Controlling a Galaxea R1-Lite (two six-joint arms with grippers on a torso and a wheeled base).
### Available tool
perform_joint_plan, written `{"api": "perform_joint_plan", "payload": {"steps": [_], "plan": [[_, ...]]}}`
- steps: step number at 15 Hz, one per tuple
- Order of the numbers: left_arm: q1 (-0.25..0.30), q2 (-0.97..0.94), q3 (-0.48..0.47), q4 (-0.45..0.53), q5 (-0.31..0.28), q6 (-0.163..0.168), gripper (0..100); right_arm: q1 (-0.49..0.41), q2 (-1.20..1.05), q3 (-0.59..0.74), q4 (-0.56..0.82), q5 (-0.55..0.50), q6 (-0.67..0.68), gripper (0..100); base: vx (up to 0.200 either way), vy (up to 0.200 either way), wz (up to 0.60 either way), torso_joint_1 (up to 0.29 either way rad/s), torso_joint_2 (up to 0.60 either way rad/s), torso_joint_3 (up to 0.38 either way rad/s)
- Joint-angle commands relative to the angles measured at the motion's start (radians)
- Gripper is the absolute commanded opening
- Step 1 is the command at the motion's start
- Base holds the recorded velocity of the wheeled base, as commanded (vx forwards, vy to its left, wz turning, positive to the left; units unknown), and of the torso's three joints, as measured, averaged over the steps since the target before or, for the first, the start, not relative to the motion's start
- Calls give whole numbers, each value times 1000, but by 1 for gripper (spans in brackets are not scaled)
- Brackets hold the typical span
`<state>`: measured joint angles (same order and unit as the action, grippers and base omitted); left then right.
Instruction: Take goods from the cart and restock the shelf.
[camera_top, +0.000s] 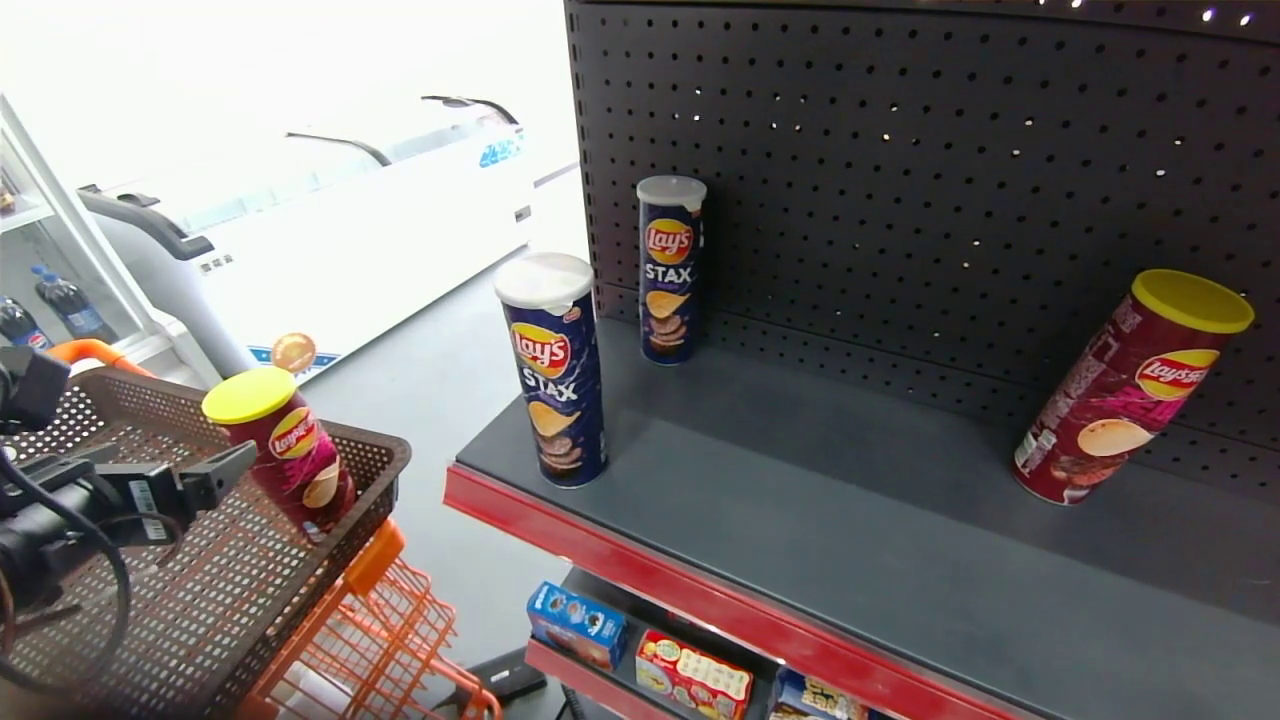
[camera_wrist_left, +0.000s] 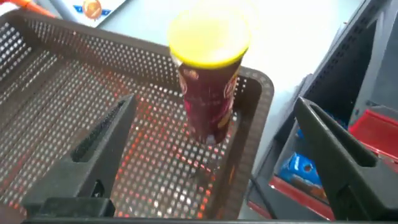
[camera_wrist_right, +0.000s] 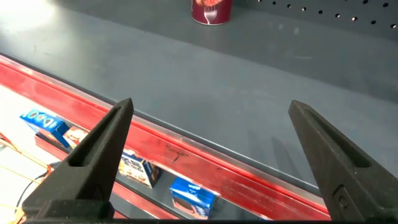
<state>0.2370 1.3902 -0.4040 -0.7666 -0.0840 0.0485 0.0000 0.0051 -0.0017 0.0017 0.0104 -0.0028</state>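
**Both grippers gaping wide, one can standing in the basket**

In the head view, the left gripper (camera_top: 225, 470) is hanging over the brown perforated plastic basket (camera_top: 200, 600), which is sitting on the orange wire cart (camera_top: 380, 640). A maroon cylindrical chip can with a yellow lid (camera_top: 290, 450) is standing upright in the basket's far corner, just beside the gripper's tip. On the dark grey shelf with a red front edge (camera_top: 800, 520), a blue cylindrical chip can with a white lid (camera_top: 555, 370) is standing near the front-left corner. A second blue can (camera_top: 668, 270) is standing behind it against the black pegboard back panel (camera_top: 900, 150). A second maroon can (camera_top: 1130, 390) is sitting well to the right, upright on the shelf.

In the left wrist view, the black fingers (camera_wrist_left: 106, 134) are standing wide apart, gripping nothing. The maroon can is standing beyond their tips, in line with the gap, touching neither.

In the right wrist view, the right gripper (camera_wrist_right: 211, 107) is hovering before the shelf's red edge, its fingers (camera_wrist_right: 93, 155) spread wide and holding nothing. The second maroon can's base is showing far ahead at the back of the shelf, well apart from them. Small boxes (camera_wrist_right: 193, 196) are lying on the lower shelf beneath.
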Motion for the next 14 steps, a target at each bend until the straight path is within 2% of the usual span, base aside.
{"api": "perform_joint_plan", "payload": {"steps": [1, 3, 6, 9, 14], "plan": [[-1, 208, 2, -148, -28, 31, 100, 0, 1, 0, 0, 0, 0, 100, 0, 0, 0, 0, 0, 0], [-4, 286, 13, -272, -46, 33, 100, 0, 1, 0, 0, -1, 0, 100, 0, 0, 0, 0, 0, 0], [-4, 383, 13, -379, -45, 33, 100, 0, 1, 0, 0, -1, 0, 100, 0, 0, 0, 0, 0, 0], [-5, 510, -12, -550, -46, 31, 100, 0, 1, 0, 0, 0, 0, 100, 0, 0, 0, 0, 0, 0], [-7, 644, -119, -596, -45, 33, 100, 0, 1, 0, 0, 0, 0, 100, 0, 0, 0, 0, 0, 0]]}}
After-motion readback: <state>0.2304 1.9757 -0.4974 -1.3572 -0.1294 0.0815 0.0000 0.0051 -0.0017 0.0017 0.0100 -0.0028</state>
